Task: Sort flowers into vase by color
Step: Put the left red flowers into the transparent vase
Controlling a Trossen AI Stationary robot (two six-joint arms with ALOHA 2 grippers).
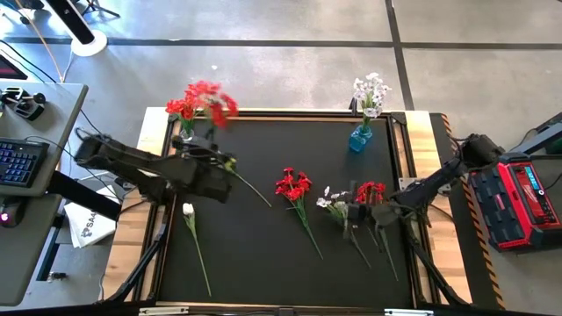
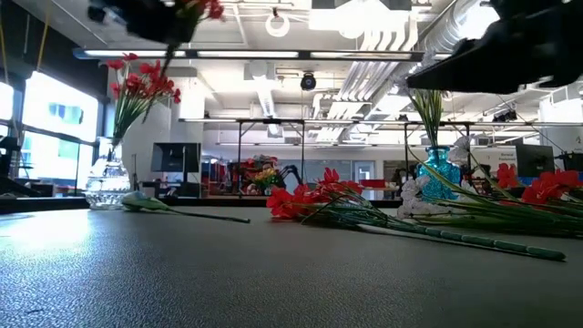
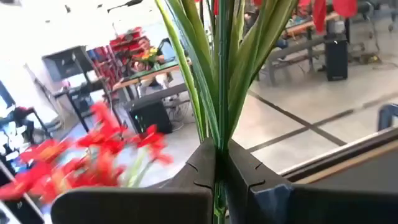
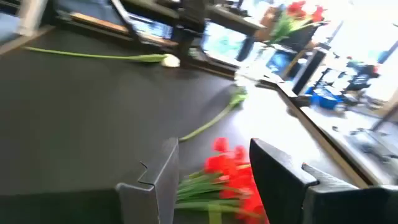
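Observation:
My left gripper (image 1: 213, 173) is raised near the table's far left corner, shut on a red flower (image 1: 213, 102) beside the clear vase (image 1: 186, 132), which holds red sprays. My right gripper (image 4: 214, 168) hovers open above a red spray (image 4: 231, 169) at the table's right. The blue vase (image 1: 360, 139) holds white flowers (image 1: 371, 90). Flat on the mat lie two white bud flowers (image 1: 189, 211), a red spray (image 1: 292, 185), a white spray (image 1: 334, 200) and another red one (image 1: 371, 190). My left gripper pinches the red flower's green stem (image 3: 219, 134) between its two fingers, among long leaves, with the fingers across the stem. The blossoms (image 1: 213, 102) stand past the fingers toward the far edge, by the clear vase. The stem's lower end (image 1: 256, 195) points down below the gripper.
Wooden rails edge the black mat (image 1: 263, 254). The near middle of the mat is bare. A keyboard desk (image 1: 26, 158) stands off the left side and a red case (image 1: 525, 200) off the right. Both vases stand at the far edge.

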